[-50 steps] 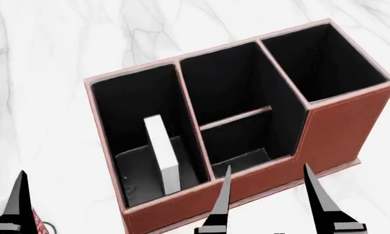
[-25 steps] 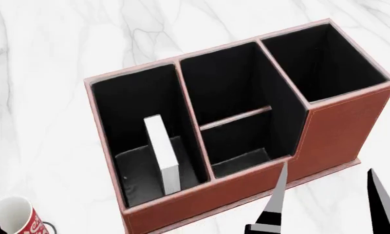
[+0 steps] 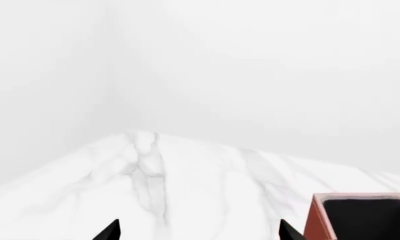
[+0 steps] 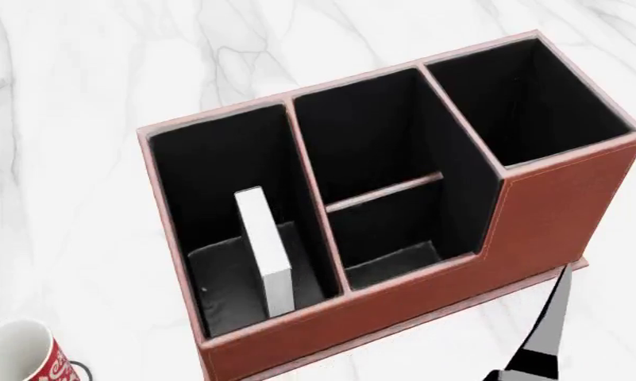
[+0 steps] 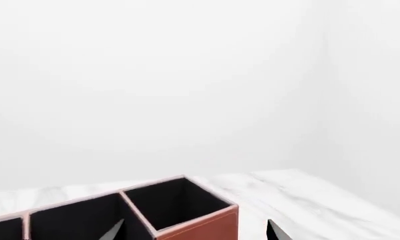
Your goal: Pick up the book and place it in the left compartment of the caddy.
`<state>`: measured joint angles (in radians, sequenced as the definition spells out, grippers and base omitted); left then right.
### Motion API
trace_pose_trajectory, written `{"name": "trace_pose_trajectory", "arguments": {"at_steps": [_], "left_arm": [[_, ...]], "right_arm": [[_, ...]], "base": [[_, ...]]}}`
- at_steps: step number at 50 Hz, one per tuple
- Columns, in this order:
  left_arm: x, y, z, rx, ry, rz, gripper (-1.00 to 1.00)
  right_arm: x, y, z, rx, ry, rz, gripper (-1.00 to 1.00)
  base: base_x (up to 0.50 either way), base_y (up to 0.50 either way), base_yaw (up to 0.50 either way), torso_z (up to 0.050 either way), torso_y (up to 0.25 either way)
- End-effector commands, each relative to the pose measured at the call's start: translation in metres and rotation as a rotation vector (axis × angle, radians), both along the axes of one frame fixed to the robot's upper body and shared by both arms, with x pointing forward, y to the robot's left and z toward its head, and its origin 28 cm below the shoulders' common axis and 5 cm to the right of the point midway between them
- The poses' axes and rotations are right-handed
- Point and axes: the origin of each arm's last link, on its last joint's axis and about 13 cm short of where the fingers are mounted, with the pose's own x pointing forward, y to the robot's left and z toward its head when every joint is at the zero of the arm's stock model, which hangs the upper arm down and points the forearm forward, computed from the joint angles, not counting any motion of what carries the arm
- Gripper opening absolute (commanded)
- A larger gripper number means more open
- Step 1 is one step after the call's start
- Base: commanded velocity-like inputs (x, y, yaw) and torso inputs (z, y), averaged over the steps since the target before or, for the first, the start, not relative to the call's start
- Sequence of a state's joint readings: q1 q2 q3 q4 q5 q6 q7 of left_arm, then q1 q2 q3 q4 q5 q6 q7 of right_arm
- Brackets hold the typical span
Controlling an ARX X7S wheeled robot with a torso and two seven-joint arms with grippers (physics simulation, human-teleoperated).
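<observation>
Already the book (image 4: 264, 250) stands on edge inside the left compartment (image 4: 206, 171) of the caddy (image 4: 556, 210). Both grippers are empty, fingers apart (tips only visible). Judged risk: the unsupported book could tip over.

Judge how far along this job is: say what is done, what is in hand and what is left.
Done: the book stands on edge inside the left compartment of the caddy, below its rim. In hand: nothing; the right gripper and the left gripper show open, empty fingertips clear of the caddy. Left: nothing visible, unless the book ought to lie flat.
</observation>
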<state>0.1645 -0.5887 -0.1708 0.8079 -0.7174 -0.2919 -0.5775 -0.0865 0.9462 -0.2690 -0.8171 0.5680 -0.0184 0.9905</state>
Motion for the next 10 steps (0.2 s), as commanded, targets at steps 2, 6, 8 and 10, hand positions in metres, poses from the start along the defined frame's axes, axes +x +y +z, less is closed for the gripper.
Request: {"name": "trace_pose_trajectory", "arguments": {"at_steps": [2,6,8,10], "left_arm": [[-0.0077,0.015,0.0069,-0.031,-0.071,0.065,1.0],[-0.01,0.0192,0.0085,-0.04,-0.077,0.083,1.0],[-0.012,0.0219,0.0098,-0.045,-0.082,0.095,1.0],[-0.0126,0.0229,0.0104,-0.046,-0.083,0.1,1.0]], "right_arm": [[-0.008,-0.0137,0.0087,0.003,-0.066,-0.062,1.0],[-0.0119,-0.016,0.0116,0.003,-0.074,-0.079,1.0],[-0.0141,-0.0173,0.0133,0.005,-0.08,-0.088,1.0],[-0.0148,-0.0181,0.0131,0.003,-0.081,-0.092,1.0]], "base": [[0.0,0.0,0.0,0.0,0.0],[0.0,0.0,0.0,0.0,0.0],[0.0,0.0,0.0,0.0,0.0],[0.0,0.0,0.0,0.0,0.0]]}}
